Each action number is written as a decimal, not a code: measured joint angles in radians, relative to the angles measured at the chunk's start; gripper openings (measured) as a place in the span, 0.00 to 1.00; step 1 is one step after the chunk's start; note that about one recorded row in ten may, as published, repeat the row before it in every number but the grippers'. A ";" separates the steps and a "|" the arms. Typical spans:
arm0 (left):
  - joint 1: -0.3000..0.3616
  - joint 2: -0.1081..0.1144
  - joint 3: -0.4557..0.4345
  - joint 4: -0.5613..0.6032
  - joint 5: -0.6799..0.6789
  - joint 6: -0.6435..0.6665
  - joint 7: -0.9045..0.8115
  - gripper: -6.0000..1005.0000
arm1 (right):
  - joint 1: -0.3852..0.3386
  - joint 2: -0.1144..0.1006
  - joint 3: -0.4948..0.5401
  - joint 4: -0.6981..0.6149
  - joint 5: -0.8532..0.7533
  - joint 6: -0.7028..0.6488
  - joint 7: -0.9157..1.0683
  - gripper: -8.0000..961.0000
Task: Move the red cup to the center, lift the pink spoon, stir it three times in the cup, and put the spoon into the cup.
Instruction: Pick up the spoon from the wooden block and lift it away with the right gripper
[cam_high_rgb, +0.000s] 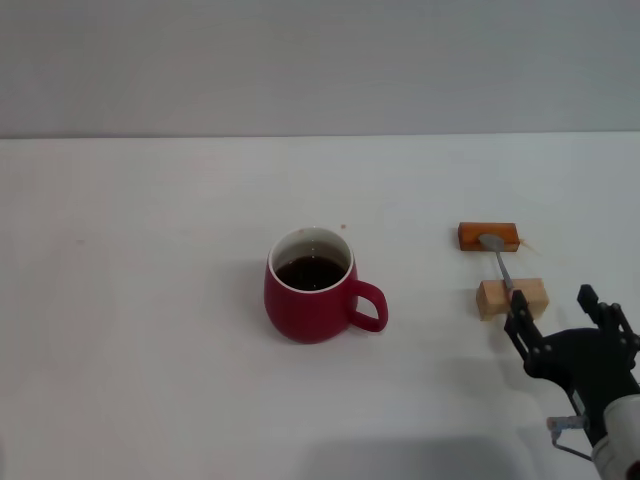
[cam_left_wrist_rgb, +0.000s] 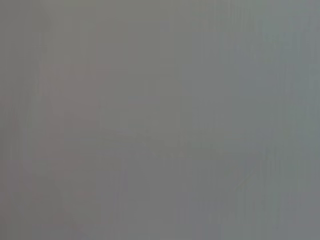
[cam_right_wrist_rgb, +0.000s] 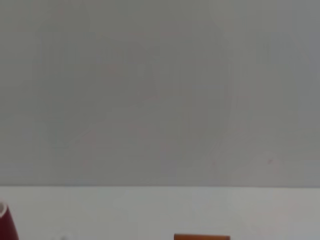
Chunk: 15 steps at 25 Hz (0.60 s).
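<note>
The red cup (cam_high_rgb: 312, 297) stands upright near the middle of the white table, with dark liquid inside and its handle pointing right. A sliver of it shows in the right wrist view (cam_right_wrist_rgb: 5, 223). The pink spoon (cam_high_rgb: 500, 262) lies to the right of the cup. Its grey bowl rests on an orange-brown block (cam_high_rgb: 488, 236) and its stem crosses a tan block (cam_high_rgb: 511, 298). The pink handle is hidden behind my right gripper (cam_high_rgb: 551, 300). That gripper is open, low at the near right, with its fingers just in front of the tan block. My left gripper is out of view.
The orange-brown block's top edge also shows in the right wrist view (cam_right_wrist_rgb: 201, 237). The white table (cam_high_rgb: 150, 300) stretches left of the cup and ends at a grey wall behind. The left wrist view shows only plain grey.
</note>
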 joint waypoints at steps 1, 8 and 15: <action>0.001 0.000 0.000 0.000 0.000 0.001 0.000 0.82 | 0.003 0.002 0.000 -0.007 0.000 0.002 0.000 0.77; 0.004 0.000 0.000 0.000 -0.002 0.002 0.000 0.82 | 0.028 0.012 -0.006 -0.064 -0.007 -0.012 0.004 0.77; 0.004 0.001 0.000 0.000 -0.003 0.004 0.000 0.82 | 0.081 0.017 -0.062 -0.136 -0.003 -0.077 0.024 0.77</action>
